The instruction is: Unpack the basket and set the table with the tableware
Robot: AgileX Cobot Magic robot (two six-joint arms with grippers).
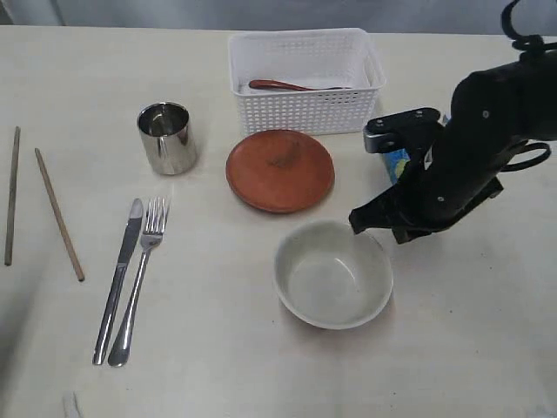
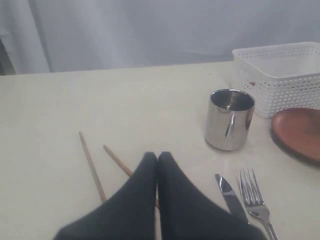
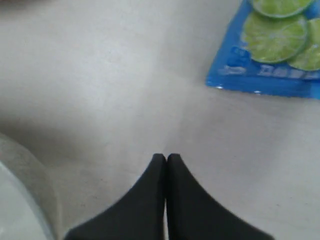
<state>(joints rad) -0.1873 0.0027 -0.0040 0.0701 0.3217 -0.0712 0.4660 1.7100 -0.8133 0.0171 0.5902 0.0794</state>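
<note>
The white basket (image 1: 305, 83) stands at the back of the table (image 1: 226, 366) with the red-brown spoon (image 1: 278, 85) lying inside. In front of it lie the brown plate (image 1: 280, 171) and the pale bowl (image 1: 333, 273). The steel cup (image 1: 165, 137), knife (image 1: 120, 277), fork (image 1: 139, 279) and two chopsticks (image 1: 11, 193) (image 1: 59, 213) are spread on the left. My right gripper (image 3: 166, 157) is shut and empty, low over bare table beside the bowl's rim (image 3: 25, 200). Short of the chopsticks (image 2: 91, 165) my left gripper (image 2: 157, 156) is shut on nothing, with the cup (image 2: 229, 120) ahead of it.
A blue chip bag (image 3: 272, 45) printed with lime slices lies on the table just beyond my right gripper. In the exterior view this bag (image 1: 396, 164) is mostly hidden behind the right arm (image 1: 470, 148). The left arm is outside the exterior view.
</note>
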